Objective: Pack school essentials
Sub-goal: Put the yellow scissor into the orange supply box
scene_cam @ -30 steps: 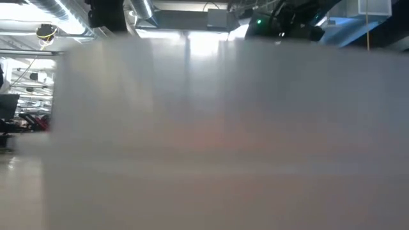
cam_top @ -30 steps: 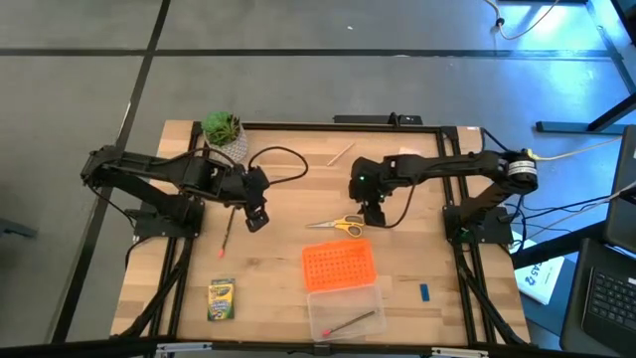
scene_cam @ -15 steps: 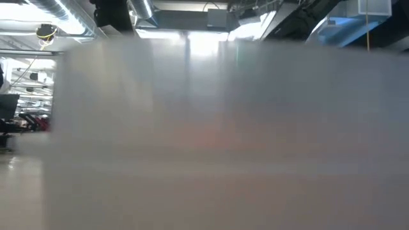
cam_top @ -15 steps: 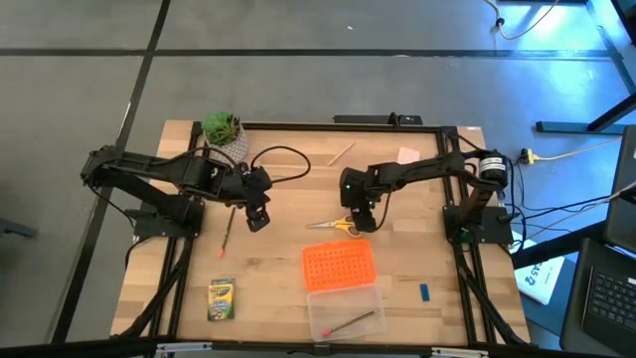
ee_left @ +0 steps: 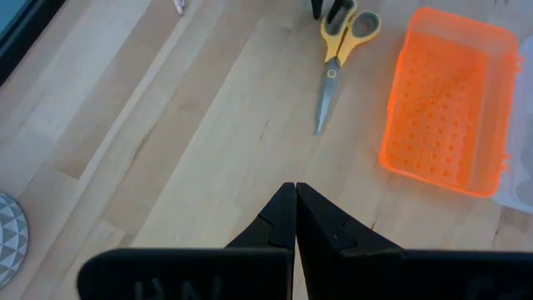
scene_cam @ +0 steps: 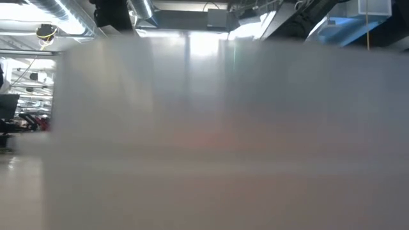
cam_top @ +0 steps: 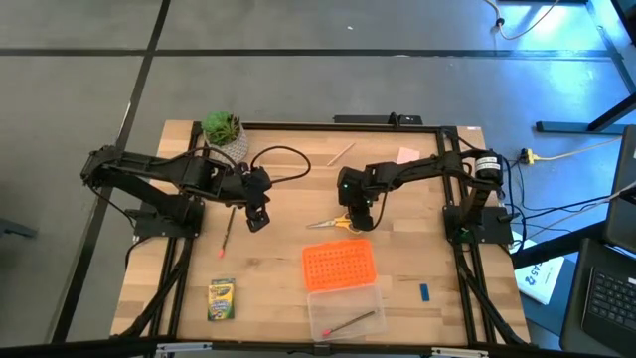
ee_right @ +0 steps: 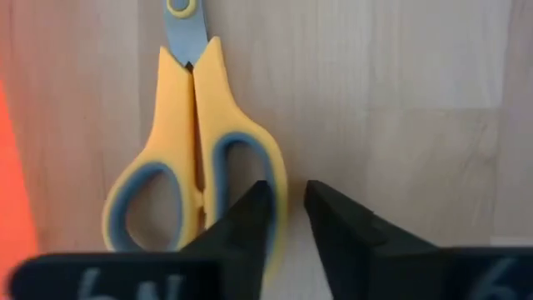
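Yellow-handled scissors (cam_top: 333, 224) lie flat mid-table, blades toward the left edge. My right gripper (cam_top: 356, 221) is down on their handles, closing on one loop. My left gripper (cam_top: 256, 221) hangs shut and empty above the wood, left of the scissors. The red-tipped pencil (cam_top: 227, 235) lies below it. The crayon box (cam_top: 222, 299) is near left, the blue eraser (cam_top: 423, 291) near right, and the pale pencil (cam_top: 341, 154) and pink note pad (cam_top: 407, 155) lie at the far side. My right gripper (ee_right: 286, 208) has the outer rim (ee_right: 279, 179) of the scissors' far-side handle loop between its two fingers. One finger (ee_right: 241, 225) stands inside the loop, the other outside. The fingers come steeply from above. The scissors lie flat on the table.
The orange perforated lid (cam_top: 339, 267) lies just near of the scissors, with the clear case (cam_top: 346, 310) holding a pencil beyond it at the near edge. A potted plant (cam_top: 225, 132) stands at the far left. A blurred pale surface fills the low view.
My right gripper has come down and gone a little toward the table's left edge, from beside the scissors' handles onto them. The scissors have stayed where they were.
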